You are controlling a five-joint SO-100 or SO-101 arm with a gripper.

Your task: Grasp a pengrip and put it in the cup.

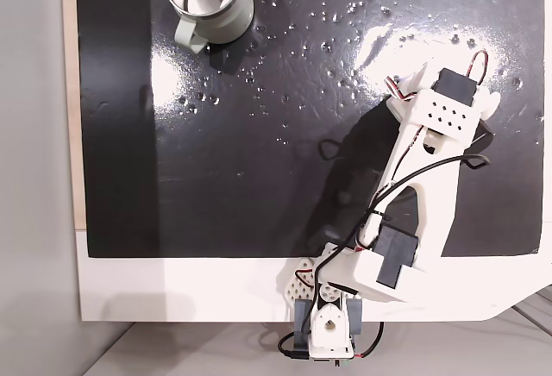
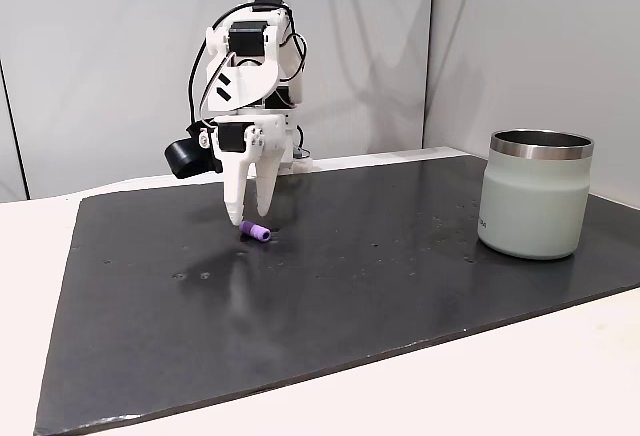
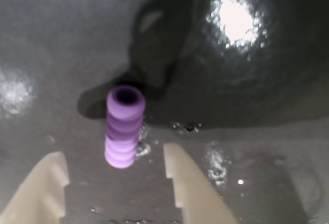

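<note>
Two pale fingers (image 3: 46,190) frame the bottom of the wrist view, spread apart with nothing between their tips — the jaws (image 3: 117,170) hang open just above the dark mat (image 3: 267,147). Just past the tips lies the pengrip (image 3: 124,126), a small ribbed purple tube on its side, its hollow end turned up toward the camera. In a fixed view from the side, the jaws (image 2: 250,216) point straight down, tips close over the mat (image 2: 330,306) and the pengrip (image 2: 255,232) just beside them, apart from both fingers. Droplets (image 1: 328,14) glisten on the mat toward its far edge in a fixed view from above. Well apart from the arm (image 1: 423,178), near the mat's far corner, stands the cup (image 1: 210,1) — sage green, steel inside, upright, handle toward the arm's side of the table (image 1: 172,285).
</note>
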